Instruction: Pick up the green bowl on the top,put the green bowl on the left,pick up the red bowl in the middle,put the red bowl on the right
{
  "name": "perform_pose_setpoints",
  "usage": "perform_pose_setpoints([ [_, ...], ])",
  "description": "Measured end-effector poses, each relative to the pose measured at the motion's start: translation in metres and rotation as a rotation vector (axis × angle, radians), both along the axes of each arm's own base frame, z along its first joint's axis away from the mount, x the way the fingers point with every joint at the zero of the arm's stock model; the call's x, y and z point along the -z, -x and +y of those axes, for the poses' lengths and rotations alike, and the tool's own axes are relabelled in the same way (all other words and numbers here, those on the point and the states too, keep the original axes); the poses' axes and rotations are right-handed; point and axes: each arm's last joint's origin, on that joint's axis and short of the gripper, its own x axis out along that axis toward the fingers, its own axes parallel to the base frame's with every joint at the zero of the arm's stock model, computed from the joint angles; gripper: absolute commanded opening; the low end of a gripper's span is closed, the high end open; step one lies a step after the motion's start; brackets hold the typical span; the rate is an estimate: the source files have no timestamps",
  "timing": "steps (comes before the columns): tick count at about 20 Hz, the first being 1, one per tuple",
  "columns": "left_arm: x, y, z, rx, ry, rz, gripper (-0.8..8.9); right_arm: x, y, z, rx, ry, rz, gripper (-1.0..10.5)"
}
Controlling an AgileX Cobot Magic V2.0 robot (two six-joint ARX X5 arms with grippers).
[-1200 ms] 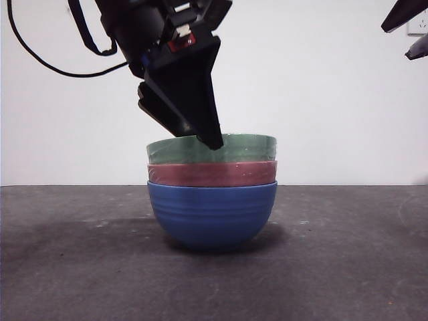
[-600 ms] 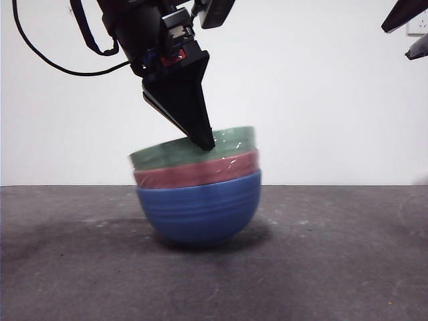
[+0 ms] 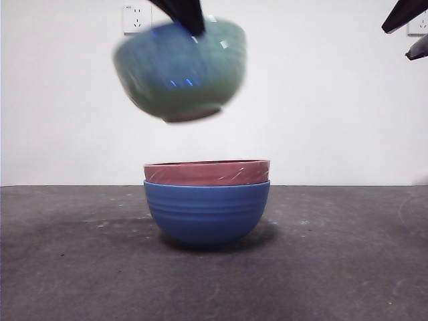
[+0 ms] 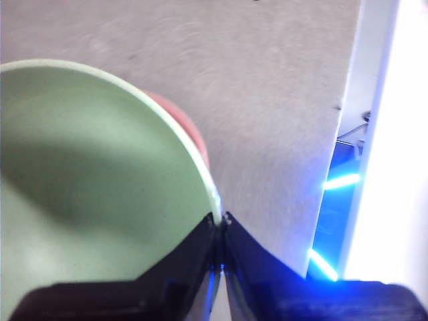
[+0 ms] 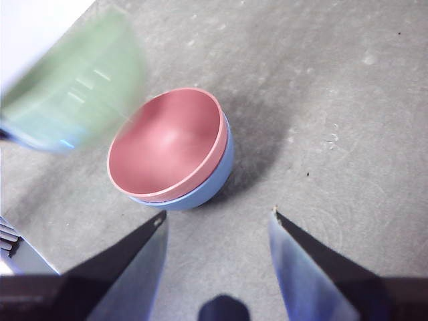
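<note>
**Green bowl aloft, red bowl nested in blue**

Left gripper [image 4: 219,224] clamped on the rim of the green bowl [image 3: 179,70], one jaw inside the wall, the other outside, tips nearly meeting across the thin edge. Seen in the front view only as a black tip [image 3: 184,15] dropping in from the top edge onto the bowl's upper rim. Bowl held clear in the air, tilted, motion-blurred, well above the stack and slightly left of it; touching nothing but the jaws. Pale green inside filling much of the left wrist view, with a sliver of the red bowl [image 4: 190,130] peeking past its rim below.

Right gripper [image 5: 217,221] jaws spread wide with nothing between them, hovering above the table [image 3: 348,267] on the near side of the stack. In the front view, just black tips at the top right corner.

Red bowl [image 3: 207,172] upright, seated inside the blue bowl [image 3: 207,214], only its rim band showing above the blue rim. Blue bowl resting on the dark grey table, about centre. Red interior bare in the right wrist view [image 5: 166,144].

White wall behind, with a socket [image 3: 136,19] high on the left.
</note>
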Motion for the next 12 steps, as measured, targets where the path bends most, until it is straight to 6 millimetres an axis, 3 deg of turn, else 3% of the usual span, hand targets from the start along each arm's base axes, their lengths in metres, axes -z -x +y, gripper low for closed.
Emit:
perform_pose_setpoints([
  [3, -0.018, 0.023, 0.025, -0.124, 0.017, -0.049, -0.09, 0.000, 0.000, 0.000, 0.000, 0.000, 0.000, 2.5],
  [5, -0.010, 0.037, 0.042, -0.231, -0.002, -0.098, -0.09, 0.000, 0.000, 0.000, 0.001, 0.000, 0.000, 2.5],
  [12, 0.097, 0.044, 0.051, -0.428, -0.081, -0.015, -0.09, -0.002, -0.002, 0.000, 0.002, -0.003, -0.029, 2.5],
])
